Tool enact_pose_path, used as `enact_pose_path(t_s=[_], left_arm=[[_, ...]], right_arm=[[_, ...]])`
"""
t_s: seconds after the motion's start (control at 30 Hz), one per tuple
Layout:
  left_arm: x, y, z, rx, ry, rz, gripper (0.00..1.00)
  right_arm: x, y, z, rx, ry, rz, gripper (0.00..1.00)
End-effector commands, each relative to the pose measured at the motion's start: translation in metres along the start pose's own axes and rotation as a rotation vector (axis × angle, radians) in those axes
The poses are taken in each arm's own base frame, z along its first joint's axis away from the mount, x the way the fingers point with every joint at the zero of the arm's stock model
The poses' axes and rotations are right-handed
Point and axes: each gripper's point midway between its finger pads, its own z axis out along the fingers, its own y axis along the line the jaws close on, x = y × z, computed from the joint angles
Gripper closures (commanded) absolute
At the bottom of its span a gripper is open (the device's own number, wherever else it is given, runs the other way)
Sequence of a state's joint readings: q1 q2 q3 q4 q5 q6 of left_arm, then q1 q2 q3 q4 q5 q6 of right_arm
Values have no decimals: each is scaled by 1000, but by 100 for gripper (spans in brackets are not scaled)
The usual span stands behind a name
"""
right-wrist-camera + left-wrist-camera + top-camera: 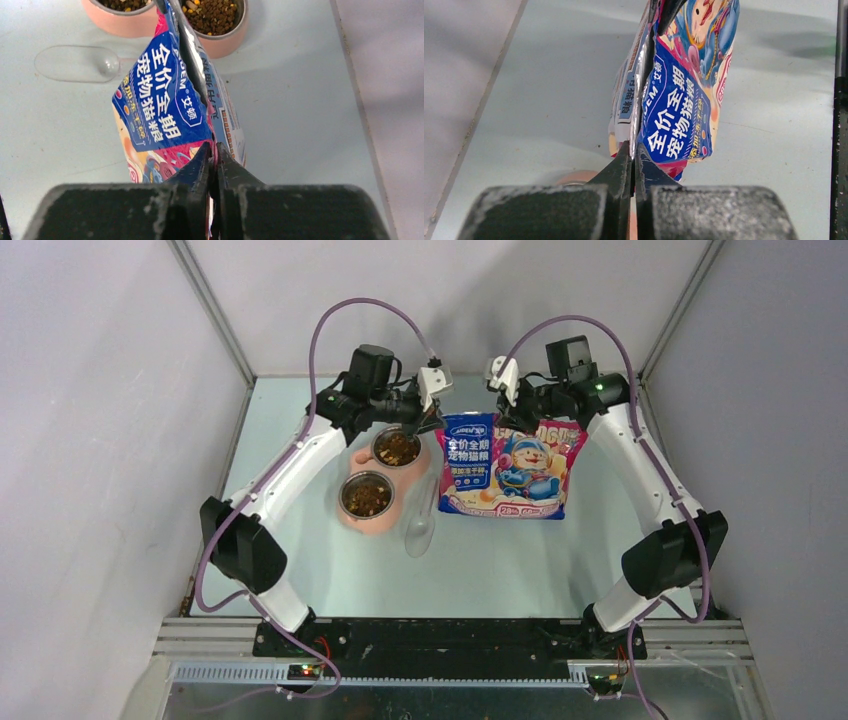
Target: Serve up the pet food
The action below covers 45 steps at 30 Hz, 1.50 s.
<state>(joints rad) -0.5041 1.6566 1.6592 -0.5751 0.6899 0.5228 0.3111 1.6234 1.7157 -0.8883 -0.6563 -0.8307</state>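
Both clamped on the bag — left hand, right hand (kibble fills bowls).

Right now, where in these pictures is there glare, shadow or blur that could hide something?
Top view: even light, no strong glare on the table. Left wrist view: the bag has sharp print, its silver edge glints, and soft shadows lie on the table behind. Right wrist view: the clear scoop has a bright spot; the food in the bowls is sharp.
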Motion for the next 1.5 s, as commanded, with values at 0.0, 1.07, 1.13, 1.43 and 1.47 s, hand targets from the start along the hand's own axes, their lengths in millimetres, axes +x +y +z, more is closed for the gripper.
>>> enact_pose_path(t_s=[0.0, 1.07, 1.13, 1.43, 1.47], left_arm=[[-50, 0, -29, -30, -123, 87, 100], [-42, 10, -35, -52, -109, 60, 100], [-40, 10, -36, -50, -107, 56, 100], [-33, 12, -39, -50, -88, 41, 100], [-32, 12, -39, -51, -85, 39, 100]], right_arm=[[-17, -13, -28, 67, -16, -49, 100], [35, -46, -90, 207, 154, 23, 76], [43, -46, -93, 214, 184, 13, 78], [62, -46, -111, 212, 207, 69, 92], [63, -47, -115, 230, 205, 71, 79]])
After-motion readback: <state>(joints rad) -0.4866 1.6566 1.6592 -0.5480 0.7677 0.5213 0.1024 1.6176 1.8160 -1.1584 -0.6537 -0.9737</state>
